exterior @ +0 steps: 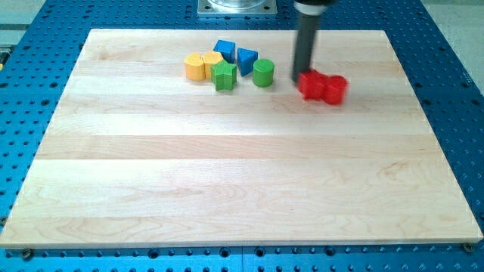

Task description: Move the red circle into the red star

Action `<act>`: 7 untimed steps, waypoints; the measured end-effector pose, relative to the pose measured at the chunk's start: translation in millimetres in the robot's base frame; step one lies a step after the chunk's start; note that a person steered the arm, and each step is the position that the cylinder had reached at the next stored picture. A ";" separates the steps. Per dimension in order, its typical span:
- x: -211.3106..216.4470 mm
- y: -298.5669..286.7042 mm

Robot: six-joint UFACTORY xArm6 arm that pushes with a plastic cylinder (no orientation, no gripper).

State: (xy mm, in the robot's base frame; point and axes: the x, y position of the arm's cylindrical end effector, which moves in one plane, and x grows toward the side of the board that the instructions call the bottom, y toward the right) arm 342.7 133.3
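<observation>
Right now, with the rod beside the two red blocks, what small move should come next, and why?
Probably none beyond a slight nudge toward the view's right: my tip sits at the upper left edge of the red blocks, which already look pressed together, though blur hides which is the circle.

The red star (pixel 311 85) lies on the wooden board in the upper right part of the view, a squat, bright red block whose outline is smeared, so its points are hard to make out. The red circle (pixel 335 89) sits just to the view's right of it, a short red cylinder standing upright on its flat end, also blurred. The two red blocks are pressed side by side and appear to touch, the circle a shade lower in the view than the star.
</observation>
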 end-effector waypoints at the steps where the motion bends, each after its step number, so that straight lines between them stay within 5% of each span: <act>1: -22.0 2.5; 2: -16.5 5.6; 4: 55.8 195.2; 6: 72.2 79.4; 7: 68.7 76.2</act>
State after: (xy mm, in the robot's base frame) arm 411.4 209.5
